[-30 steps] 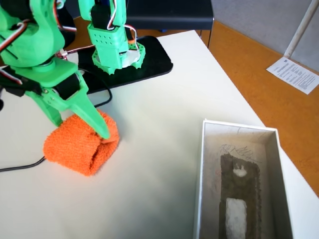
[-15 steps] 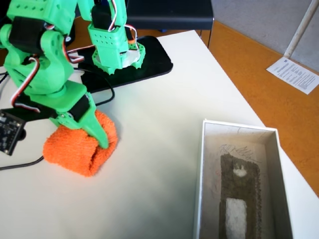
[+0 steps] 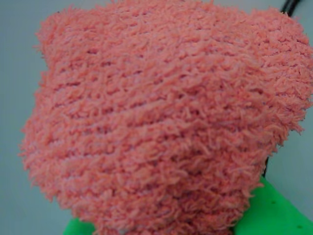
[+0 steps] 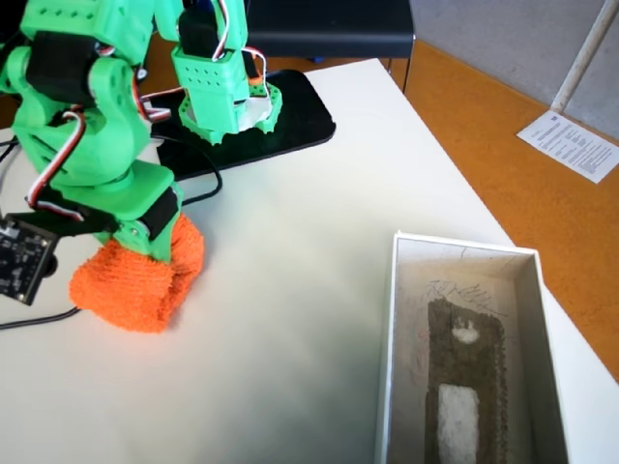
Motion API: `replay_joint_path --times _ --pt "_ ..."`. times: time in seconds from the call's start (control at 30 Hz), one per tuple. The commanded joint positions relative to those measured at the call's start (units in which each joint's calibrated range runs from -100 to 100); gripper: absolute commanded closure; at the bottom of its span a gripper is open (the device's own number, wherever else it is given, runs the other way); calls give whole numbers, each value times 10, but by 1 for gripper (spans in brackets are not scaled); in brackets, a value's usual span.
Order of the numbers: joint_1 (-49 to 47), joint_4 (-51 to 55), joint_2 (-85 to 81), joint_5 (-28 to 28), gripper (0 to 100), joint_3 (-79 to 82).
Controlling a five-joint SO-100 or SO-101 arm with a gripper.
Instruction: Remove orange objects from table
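Note:
The orange fuzzy bundle (image 4: 131,285) is held above the off-white table (image 4: 319,193) near its left side. It fills almost the whole wrist view (image 3: 161,122). My green gripper (image 4: 145,242) holds its top, and the jaws press into the cloth and look closed on it. In the wrist view only a green finger (image 3: 276,210) shows at the bottom right, with another green bit at the bottom left. The fingertips are buried in the cloth. The bundle's underside seems clear of the table.
A white box (image 4: 464,244) with a grey scuffed inside stands at the right front. The arm's black base plate (image 4: 300,116) lies at the back. A dark circuit board (image 4: 24,256) and cables sit at the left. The table's right edge borders orange-brown floor (image 4: 522,164).

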Motion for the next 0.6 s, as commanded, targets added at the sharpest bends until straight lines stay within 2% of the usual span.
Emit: replay_joint_path --times 0.0,0.17,0.3,0.57 --pt "-50 -20 -89 -14 100 -25" --pt "-143 -20 -152 -43 100 -129" --pt "-219 -35 -146 -41 100 -246" --pt "-342 -275 -79 7 100 -296"
